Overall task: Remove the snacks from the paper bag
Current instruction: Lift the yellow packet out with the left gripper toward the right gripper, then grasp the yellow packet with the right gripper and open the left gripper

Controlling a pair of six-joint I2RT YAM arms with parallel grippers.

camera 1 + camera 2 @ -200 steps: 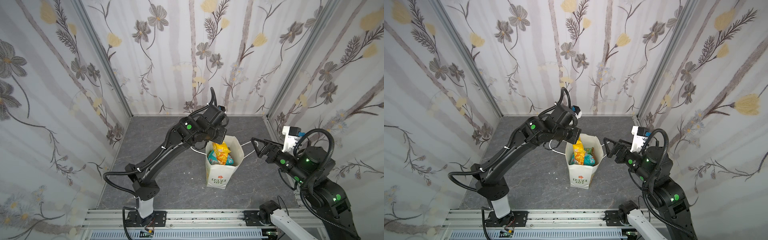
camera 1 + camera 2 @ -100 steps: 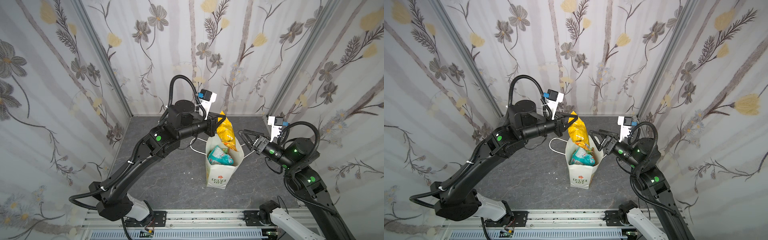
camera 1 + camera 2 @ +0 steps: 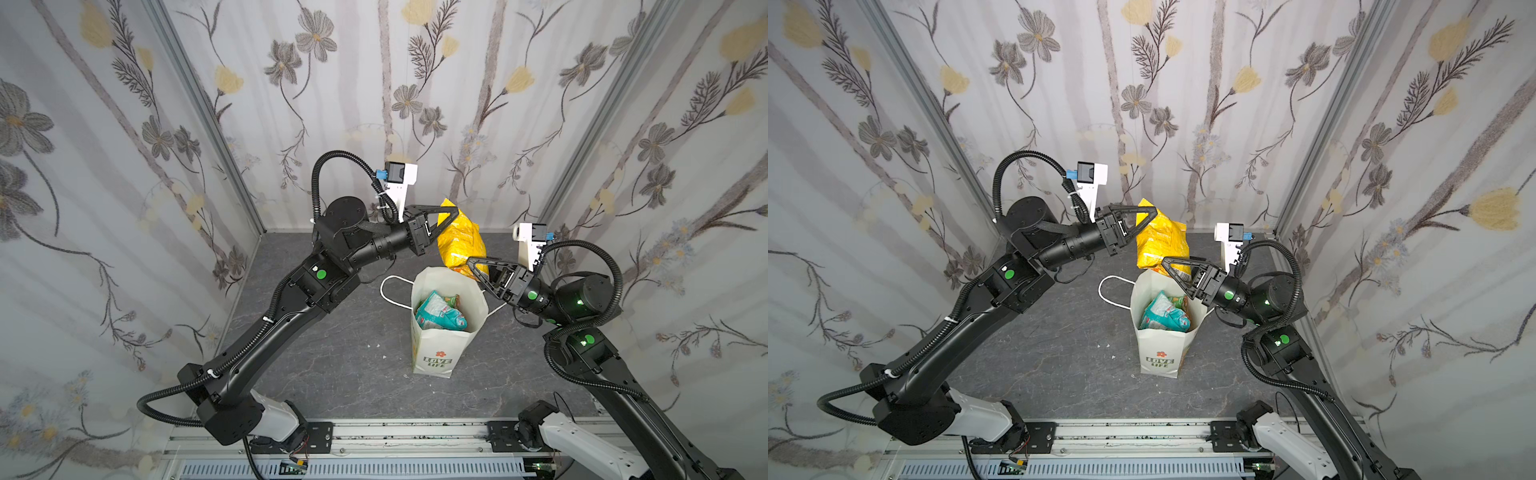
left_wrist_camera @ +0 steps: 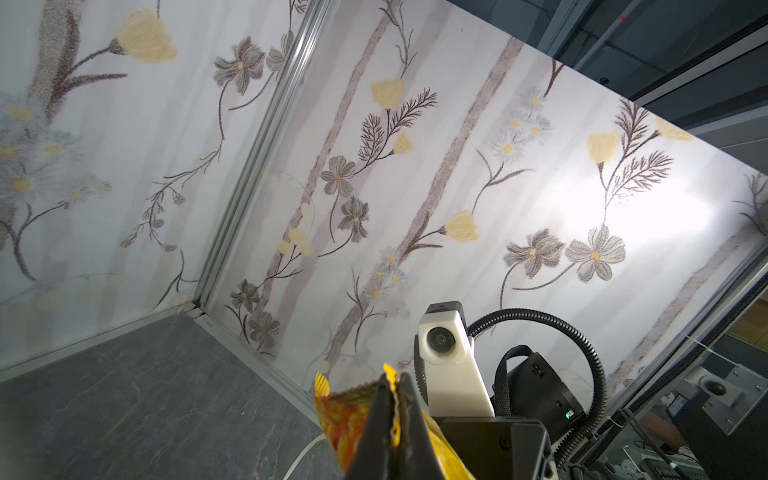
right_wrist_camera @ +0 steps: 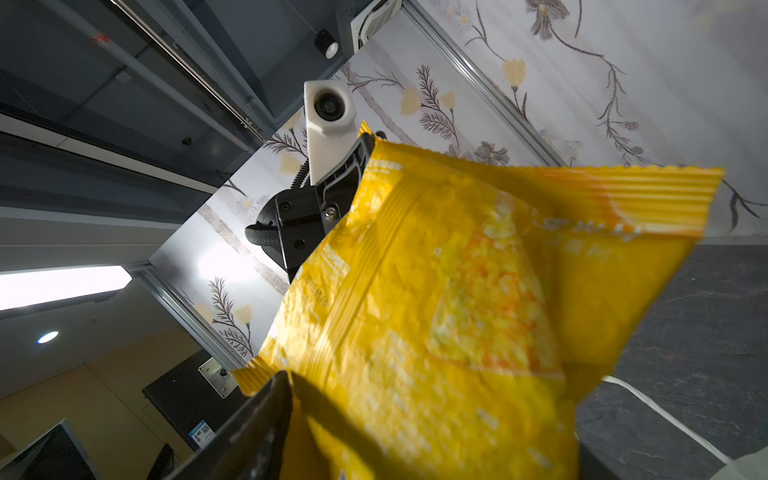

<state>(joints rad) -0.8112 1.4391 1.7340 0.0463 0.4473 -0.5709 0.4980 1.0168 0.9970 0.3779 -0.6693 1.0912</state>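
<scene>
Over the grey worktop (image 3: 332, 353), left fingers (image 3: 452, 211) are clamping the yellow pouch (image 3: 463, 241) (right fingers (image 3: 478, 262), grip unclear); below them, packets (image 3: 440, 309) are lying in the paper bag (image 3: 436, 349).

The left pincer (image 3: 455, 211), down in the mouth of the paper bag (image 3: 432, 353) a second ago, has risen with the orange-yellow pouch (image 3: 463, 241) pinched by its top seal, so the pouch now hangs out above the bag's far rim and the teal packet (image 3: 440, 309) beneath lies uncovered. The right pincer (image 3: 473, 266) has come in from the right to the pouch's lower end, jaws narrowed and seemingly around that corner.
</scene>
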